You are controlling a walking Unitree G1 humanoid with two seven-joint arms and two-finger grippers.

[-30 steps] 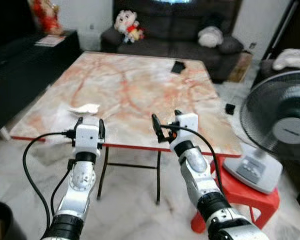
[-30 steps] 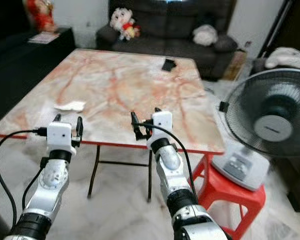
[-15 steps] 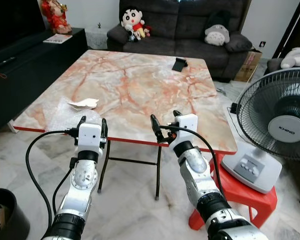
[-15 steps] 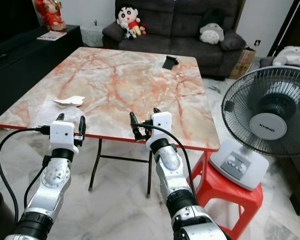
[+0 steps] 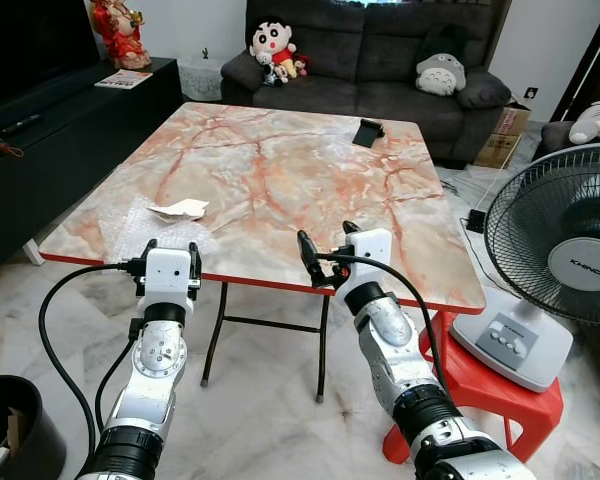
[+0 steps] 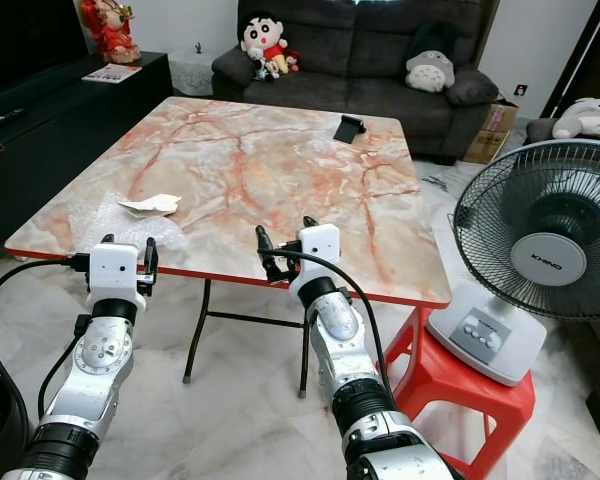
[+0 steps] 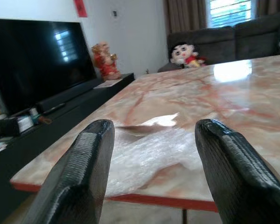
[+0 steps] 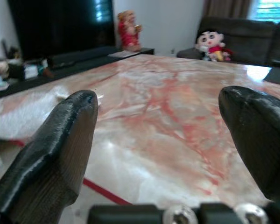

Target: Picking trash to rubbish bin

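Note:
A crumpled white paper (image 5: pixel 180 209) lies on the marble table (image 5: pixel 280 170) near its front left corner, beside a sheet of clear bubble wrap (image 5: pixel 150 228). My left gripper (image 5: pixel 170 246) is open, held at the table's front edge just short of the bubble wrap (image 7: pixel 149 154), with the paper (image 7: pixel 149 122) beyond it. My right gripper (image 5: pixel 325 233) is open too, at the front edge near the table's middle, with nothing between its fingers. A black rubbish bin (image 5: pixel 10 430) stands on the floor at my lower left.
A standing fan (image 5: pixel 570 250) and a red stool (image 5: pixel 480 400) are on the right. A small black object (image 5: pixel 367 131) lies at the table's far side. A dark sofa with plush toys (image 5: pixel 380 50) is behind, and a black TV cabinet (image 5: pixel 40 130) on the left.
The camera has shifted and sharpened; the bin shows more at lower left. Both arms keep about the same raised pose, fingers still apart.

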